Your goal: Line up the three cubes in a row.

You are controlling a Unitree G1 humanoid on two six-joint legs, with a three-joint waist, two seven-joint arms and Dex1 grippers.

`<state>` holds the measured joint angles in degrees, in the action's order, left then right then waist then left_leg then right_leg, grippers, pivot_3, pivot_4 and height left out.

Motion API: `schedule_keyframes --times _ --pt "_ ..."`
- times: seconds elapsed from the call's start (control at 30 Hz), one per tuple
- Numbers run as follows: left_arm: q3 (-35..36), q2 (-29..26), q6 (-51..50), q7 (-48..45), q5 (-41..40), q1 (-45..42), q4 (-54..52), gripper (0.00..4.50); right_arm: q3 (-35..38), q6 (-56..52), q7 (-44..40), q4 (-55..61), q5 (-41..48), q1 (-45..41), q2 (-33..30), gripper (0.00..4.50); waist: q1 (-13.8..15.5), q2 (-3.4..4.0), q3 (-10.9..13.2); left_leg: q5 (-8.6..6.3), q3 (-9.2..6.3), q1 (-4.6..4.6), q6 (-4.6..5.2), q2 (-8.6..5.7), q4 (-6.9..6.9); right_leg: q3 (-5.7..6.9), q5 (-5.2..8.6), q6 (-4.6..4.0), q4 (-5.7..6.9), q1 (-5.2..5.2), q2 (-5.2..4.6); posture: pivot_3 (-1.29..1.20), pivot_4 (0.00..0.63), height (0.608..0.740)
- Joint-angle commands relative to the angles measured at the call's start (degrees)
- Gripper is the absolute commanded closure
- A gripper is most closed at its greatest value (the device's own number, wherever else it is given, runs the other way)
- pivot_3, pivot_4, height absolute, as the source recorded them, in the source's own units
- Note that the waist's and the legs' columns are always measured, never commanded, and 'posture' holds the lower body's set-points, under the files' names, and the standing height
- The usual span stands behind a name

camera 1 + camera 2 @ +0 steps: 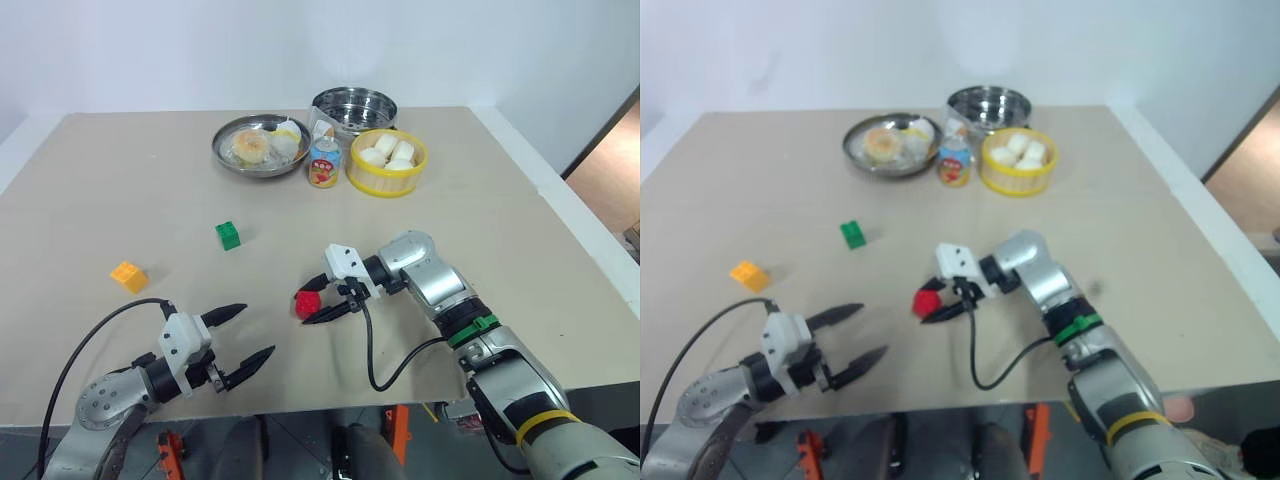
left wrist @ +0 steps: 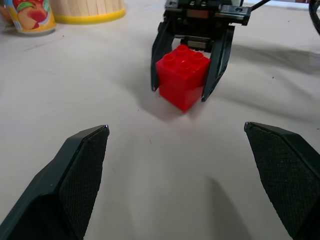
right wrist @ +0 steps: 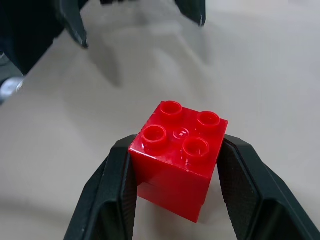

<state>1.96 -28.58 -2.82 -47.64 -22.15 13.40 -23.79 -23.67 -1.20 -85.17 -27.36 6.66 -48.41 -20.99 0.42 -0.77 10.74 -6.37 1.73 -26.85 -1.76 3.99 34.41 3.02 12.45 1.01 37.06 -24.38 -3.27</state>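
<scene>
My right gripper point(image 1: 318, 305) is shut on the red cube point(image 1: 307, 304), studs up, at the table's middle front; the red cube point(image 3: 178, 156) sits squeezed between both fingers. The green cube point(image 1: 228, 235) lies farther back and to the left. Near the left side rests the orange-yellow cube point(image 1: 129, 276). My left gripper point(image 1: 248, 335) stands open near the front edge, left of the red cube point(image 2: 183, 76), with nothing between its fingers, pointing toward the right gripper.
At the back stand a metal plate point(image 1: 228, 150) with buns, a steel bowl point(image 1: 354, 104), a small printed can point(image 1: 324, 163) and a yellow basket point(image 1: 387, 181) of white buns. The table's front edge point(image 1: 300, 405) lies just below both grippers.
</scene>
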Motion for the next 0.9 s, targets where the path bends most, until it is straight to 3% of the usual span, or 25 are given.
schedule_keyframes --times 0.03,0.5,0.57,0.73,0.9 --pt "-0.1 -0.4 1.7 -0.1 0.7 -0.1 -0.5 0.0 2.0 -0.7 -1.4 0.6 1.6 -1.7 0.1 2.74 0.0 0.0 0.0 0.0 0.0 0.0 0.0 0.0 0.0 0.0 0.0 0.0 0.0 0.0 0.0 0.0 0.15 0.74" --pt "-1.1 0.4 1.2 1.2 1.8 -0.5 -0.7 0.0 0.5 6.3 -2.4 -6.6 -2.1 -2.8 0.5 2.74 0.0 0.0 0.0 0.01 0.02 0.0 0.01 0.0 0.0 -0.02 -0.01 0.0 0.02 0.0 0.02 0.0 0.15 0.74" --pt "-1.3 0.4 1.2 1.5 1.9 -0.5 -0.8 0.0 0.6 7.6 -2.1 -8.1 -2.3 -3.4 0.9 1.73 0.0 0.0 0.0 0.01 0.02 0.01 0.01 0.0 0.01 -0.01 -0.02 0.0 0.03 0.0 0.02 0.0 0.15 0.74" --pt "-1.5 0.3 1.2 1.8 2.1 -0.3 -0.9 0.0 1.6 9.1 -1.6 -10.5 -2.8 -5.0 1.3 0.05 0.0 0.01 0.0 0.0 0.04 0.02 0.0 0.0 0.01 -0.03 -0.03 -0.02 0.03 -0.01 0.0 0.0 0.15 0.74" --pt "-1.6 0.1 1.2 2.0 2.2 -0.5 -0.7 0.0 2.3 8.3 -1.2 -9.9 -2.5 -5.6 1.2 0.02 0.0 0.01 0.0 0.01 0.04 0.02 0.01 0.01 0.0 -0.03 -0.04 -0.03 0.05 -0.02 0.02 0.0 0.15 0.74"
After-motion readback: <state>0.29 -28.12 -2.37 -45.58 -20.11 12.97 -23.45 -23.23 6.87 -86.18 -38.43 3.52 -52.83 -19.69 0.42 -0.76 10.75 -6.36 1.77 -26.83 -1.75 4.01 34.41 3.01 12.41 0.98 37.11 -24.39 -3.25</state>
